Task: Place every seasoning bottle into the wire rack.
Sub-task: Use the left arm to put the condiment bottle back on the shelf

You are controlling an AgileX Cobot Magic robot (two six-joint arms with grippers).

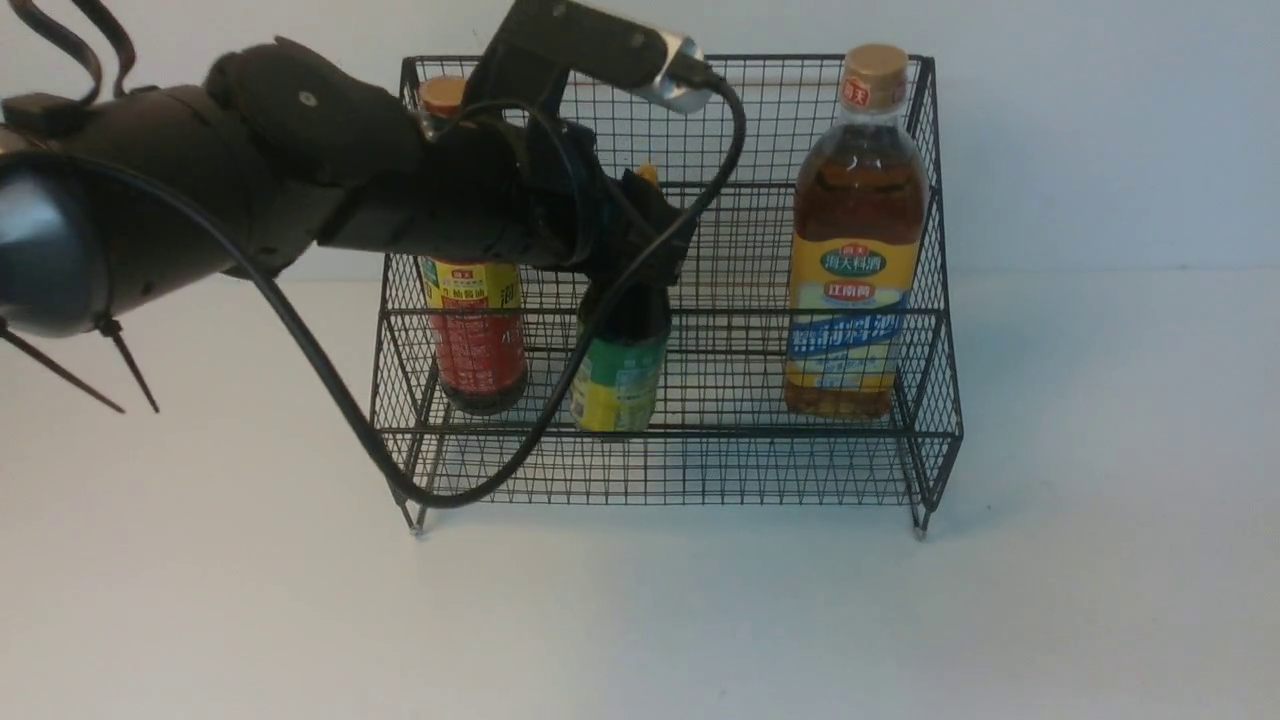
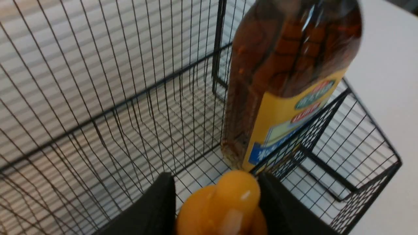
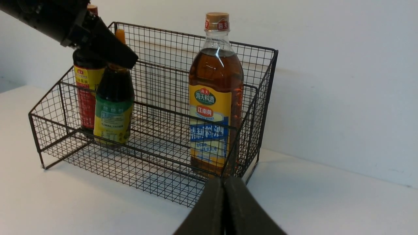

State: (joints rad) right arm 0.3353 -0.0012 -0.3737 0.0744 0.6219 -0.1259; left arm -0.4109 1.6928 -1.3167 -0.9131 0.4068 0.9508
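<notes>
The rack sits on the desk with two bottles standing in its lower tier and a third held there. The red-label bottle is at the rack's left end, the small bottle just beside it, and the amber bottle at the right end. The left end effector reaches over the rack, pinching the small bottle's orange cap. The right end effector is pressed together, empty, off the rack's right front corner.

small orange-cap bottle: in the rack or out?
In. The small bottle is held slightly tilted in the lower tier of the wire rack, behind the front rail, with the left gripper closed around its orange cap.
</notes>
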